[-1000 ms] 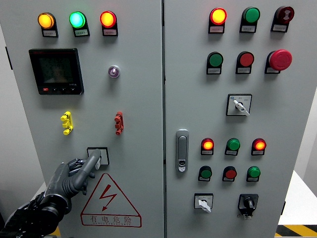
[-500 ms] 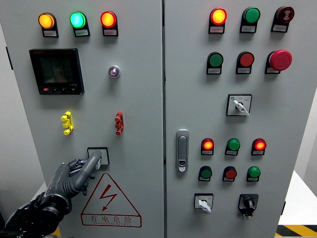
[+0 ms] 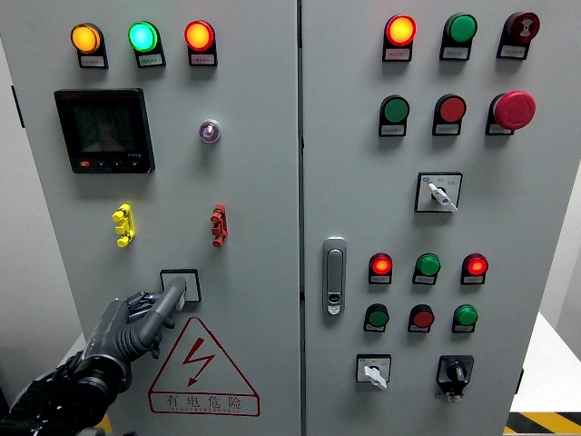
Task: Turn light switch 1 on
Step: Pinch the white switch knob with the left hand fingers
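Observation:
A grey control cabinet fills the head view. My left hand (image 3: 136,325) comes in from the lower left, dark grey, with its thumb stretched out and the fingers curled. The thumb rests on the white knob of a small square rotary switch low on the left door, partly covering it. Whether the switch is turned I cannot tell. Above it sit a yellow toggle (image 3: 123,225) and a red toggle (image 3: 218,225). My right hand does not show.
Orange (image 3: 85,38), green (image 3: 142,36) and red (image 3: 198,35) lamps glow at the top left above a black meter (image 3: 103,130). A red warning triangle (image 3: 201,368) lies below the switch. The right door carries a handle (image 3: 334,275), several buttons and rotary selectors (image 3: 438,192).
The hand has barely shifted; its thumb stays on the switch's knob. The lamps look the same.

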You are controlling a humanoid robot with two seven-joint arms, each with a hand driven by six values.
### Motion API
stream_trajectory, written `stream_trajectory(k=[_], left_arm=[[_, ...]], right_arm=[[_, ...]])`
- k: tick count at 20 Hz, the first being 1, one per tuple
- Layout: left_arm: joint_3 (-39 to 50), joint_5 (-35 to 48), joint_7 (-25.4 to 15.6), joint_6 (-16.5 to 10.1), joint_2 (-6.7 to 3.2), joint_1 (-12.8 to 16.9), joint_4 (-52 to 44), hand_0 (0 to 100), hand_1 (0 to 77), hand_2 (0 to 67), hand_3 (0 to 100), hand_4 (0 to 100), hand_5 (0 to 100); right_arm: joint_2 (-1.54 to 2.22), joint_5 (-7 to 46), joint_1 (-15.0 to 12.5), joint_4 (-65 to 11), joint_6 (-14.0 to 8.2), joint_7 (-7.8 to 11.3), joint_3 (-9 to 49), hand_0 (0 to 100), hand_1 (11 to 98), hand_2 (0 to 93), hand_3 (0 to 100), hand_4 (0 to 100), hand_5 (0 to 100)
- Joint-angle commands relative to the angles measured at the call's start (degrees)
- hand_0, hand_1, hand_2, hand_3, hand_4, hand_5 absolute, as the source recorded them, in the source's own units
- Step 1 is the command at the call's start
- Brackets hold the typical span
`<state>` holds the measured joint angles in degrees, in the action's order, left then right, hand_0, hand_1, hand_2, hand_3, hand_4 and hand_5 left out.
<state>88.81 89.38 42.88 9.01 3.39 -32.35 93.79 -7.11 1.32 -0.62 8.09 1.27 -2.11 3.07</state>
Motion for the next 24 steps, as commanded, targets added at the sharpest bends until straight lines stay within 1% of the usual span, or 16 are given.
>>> stream_trajectory(k=[1,2,3,4,5,7,8,9,15,16,17,19,20,21,23,24], left_arm=[[0.0,0.0,0.4,0.0,-0.05,-0.1,-0.1,18,41.2,50.0,83,100,95],[0.0,0.0,0.4,-0.1,-0.05,-0.3,-0.1,18,41.2,50.0,83,100,95],[0.0,0.0,0.4,0.0,-0.05,-0.5,-0.1,18,41.1,50.0,83,100,95],[0.0,0.0,0.4,-0.1,-0.05,-0.5,-0.2,19,41.2,50.0,83,100,95],[0.0,0.0,0.4,-0.1,-0.05,-0.7,-0.2,19,41.2,50.0,83,100,95],[0.0,0.0,0.5,-0.1,-0.05,-0.8,-0.3,19,41.2,50.0,83,100,95],[-0.1,0.0,0.5,-0.1,-0.05,-0.8,-0.4,19,41.2,50.0,83,100,95],[-0.1,0.0,0.5,-0.2,-0.05,-0.8,-0.4,19,41.1,50.0,83,100,95],[-0.1,0.0,0.5,-0.2,-0.05,-1.0,-0.9,18,42.2,50.0,83,100,95],[-0.1,0.0,0.5,-0.2,-0.14,-1.1,-0.9,18,42.3,50.0,83,100,95],[-0.1,0.0,0.5,-0.3,-0.05,-1.2,-1.1,18,42.3,50.0,83,100,95],[-0.2,0.0,0.8,-0.2,-0.05,-1.3,-1.1,18,42.6,50.0,83,100,95],[-0.2,-0.1,1.0,-0.3,-0.05,-1.3,-1.2,18,42.7,50.0,83,100,95],[-0.2,0.0,1.0,-0.3,-0.05,-1.3,-1.2,18,42.8,50.0,83,100,95],[-0.2,-0.1,1.0,-0.3,-0.05,-1.4,-1.2,19,42.8,50.0,83,100,95],[-0.2,-0.1,1.1,-0.4,-0.05,-1.5,-1.2,20,42.9,50.1,83,100,95]], right_arm=[[-0.01,0.0,0.0,0.0,0.0,0.00,0.0,0,19.2,0.0,20,19,10],[0.08,0.0,0.0,0.0,0.0,0.00,0.1,0,19.2,0.0,20,19,10],[-0.01,0.0,0.0,0.0,0.0,0.00,0.1,0,19.5,0.0,20,19,10],[-0.01,0.0,0.0,0.0,0.0,0.00,0.0,0,19.7,0.0,20,19,10],[0.08,0.0,0.0,0.0,0.0,0.00,0.0,0,19.7,0.0,20,19,10],[-0.01,0.0,0.0,0.0,0.0,0.00,0.0,0,19.3,0.0,20,19,10],[0.08,0.0,0.0,0.0,0.0,0.00,0.0,0,19.3,0.0,20,19,10],[-0.01,0.0,0.0,0.0,0.0,0.00,0.1,0,19.5,0.0,20,19,10],[-0.01,0.0,0.0,0.0,0.0,0.00,0.0,0,20.0,0.0,20,19,10],[0.08,0.0,0.0,0.0,0.0,0.00,0.0,0,20.1,0.0,20,19,10],[-0.01,0.0,0.0,0.0,0.0,0.00,0.1,0,20.0,0.0,20,19,10],[-0.01,0.0,0.0,0.0,0.0,0.00,0.0,0,20.0,0.0,20,19,10],[0.08,0.0,0.0,0.0,0.0,0.00,0.0,0,20.0,0.0,20,19,10],[-0.01,0.0,0.0,0.0,0.0,0.00,0.0,0,20.0,0.0,20,19,10],[0.08,0.0,0.0,0.0,0.0,0.00,0.1,0,20.0,0.0,20,19,10],[-0.01,0.0,0.0,0.0,0.0,0.00,0.1,0,18.4,0.0,20,19,10]])
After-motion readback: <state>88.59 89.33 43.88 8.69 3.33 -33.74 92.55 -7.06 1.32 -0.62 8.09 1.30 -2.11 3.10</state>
